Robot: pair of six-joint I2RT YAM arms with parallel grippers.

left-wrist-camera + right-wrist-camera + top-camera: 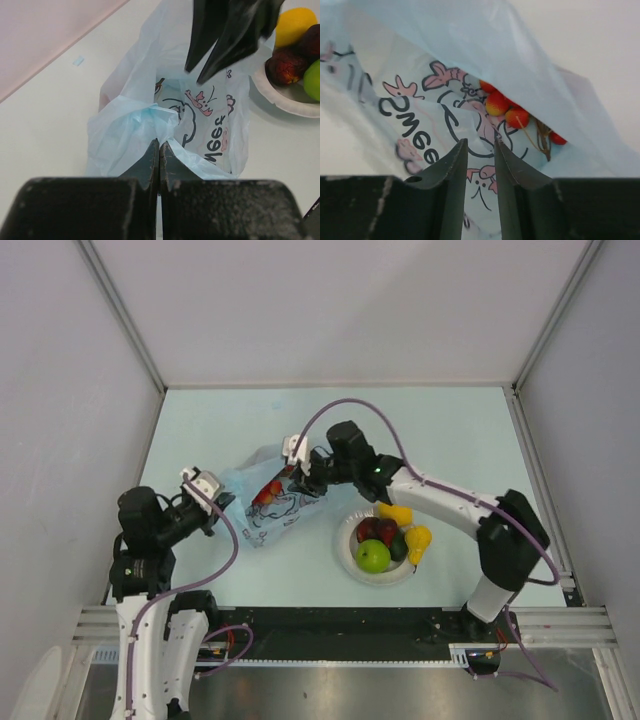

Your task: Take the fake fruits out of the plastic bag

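The plastic bag (262, 512) lies crumpled left of centre, light blue with dark and pink drawings. My left gripper (159, 143) is shut on a fold of the bag's (150, 120) near rim. My right gripper (480, 142) reaches into the bag's mouth from the right, its jaws a narrow gap apart with only printed film (420, 115) behind them. A bunch of orange-red lychees (506, 111) lies inside the bag just beyond those tips and shows through the plastic from above. The right fingers (225, 35) hang over the bag's far end.
A round white plate (345, 540) sits right of the bag, holding a green apple (373, 556), a dark maroon fruit (376, 530), a dark avocado (399, 546) and yellow fruits (417, 540). The right forearm (440, 498) passes over the plate's far side.
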